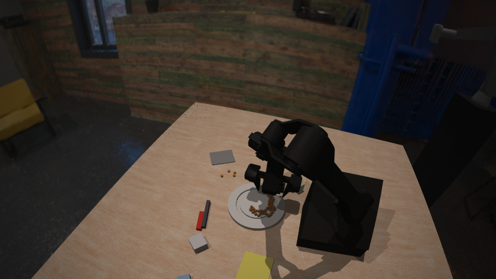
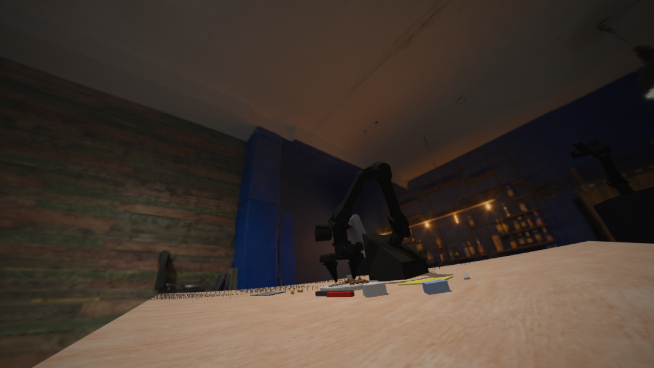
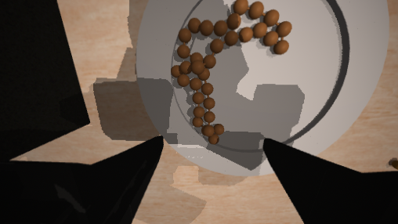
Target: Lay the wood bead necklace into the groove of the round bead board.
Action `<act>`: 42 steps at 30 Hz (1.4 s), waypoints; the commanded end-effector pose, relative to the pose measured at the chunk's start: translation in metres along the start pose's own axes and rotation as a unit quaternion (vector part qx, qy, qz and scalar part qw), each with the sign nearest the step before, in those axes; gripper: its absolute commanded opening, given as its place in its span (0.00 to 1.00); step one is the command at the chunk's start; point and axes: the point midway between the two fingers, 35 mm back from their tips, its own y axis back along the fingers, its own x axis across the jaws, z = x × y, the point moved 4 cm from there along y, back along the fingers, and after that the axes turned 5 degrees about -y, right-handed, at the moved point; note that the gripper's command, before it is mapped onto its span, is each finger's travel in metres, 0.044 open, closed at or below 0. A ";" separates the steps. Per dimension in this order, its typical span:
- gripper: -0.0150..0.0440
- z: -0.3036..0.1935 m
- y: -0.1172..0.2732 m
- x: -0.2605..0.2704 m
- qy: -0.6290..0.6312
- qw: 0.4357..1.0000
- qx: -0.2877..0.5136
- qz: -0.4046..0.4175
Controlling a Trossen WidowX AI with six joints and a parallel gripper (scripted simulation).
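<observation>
The round grey bead board [image 1: 233, 211] [image 2: 325, 288] [image 3: 366, 59] lies flat, with a circular groove [image 3: 345, 47] in its top. The brown wood bead necklace [image 1: 271, 199] [image 2: 358, 280] [image 3: 197, 66] lies bunched on the board in a bent double strand. Part of it lies over the groove's left side in the wrist view; another part lies inside the ring, and much of the groove is bare. My gripper [image 1: 271, 192] [image 2: 345, 279] [image 3: 213, 142] is open and empty, low at the board's edge. The necklace's near end lies ahead of the gap between the fingertips in the wrist view.
Loose orange beads [image 1: 228, 170] and a grey plate [image 1: 222, 157] lie behind the board. Black [image 1: 206, 211] and red [image 1: 200, 220] bars, a white block [image 1: 198, 241] [image 2: 374, 289], a yellow sheet [image 1: 255, 265] and a blue block [image 2: 436, 286] lie around it. The arm's base [image 1: 340, 211] stands right.
</observation>
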 end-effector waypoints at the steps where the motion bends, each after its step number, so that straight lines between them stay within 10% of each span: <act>1: 1.00 0.000 0.000 0.000 0.003 1.000 0.001 0.001; 7: 1.00 0.000 0.000 0.000 0.003 1.000 0.001 0.001; 19: 0.47 0.047 0.019 0.004 -0.439 0.899 0.002 0.000; 34: 0.46 0.087 0.032 0.016 -0.757 0.654 0.001 0.002; 42: 0.46 0.088 0.032 0.016 -0.762 0.647 0.001 0.002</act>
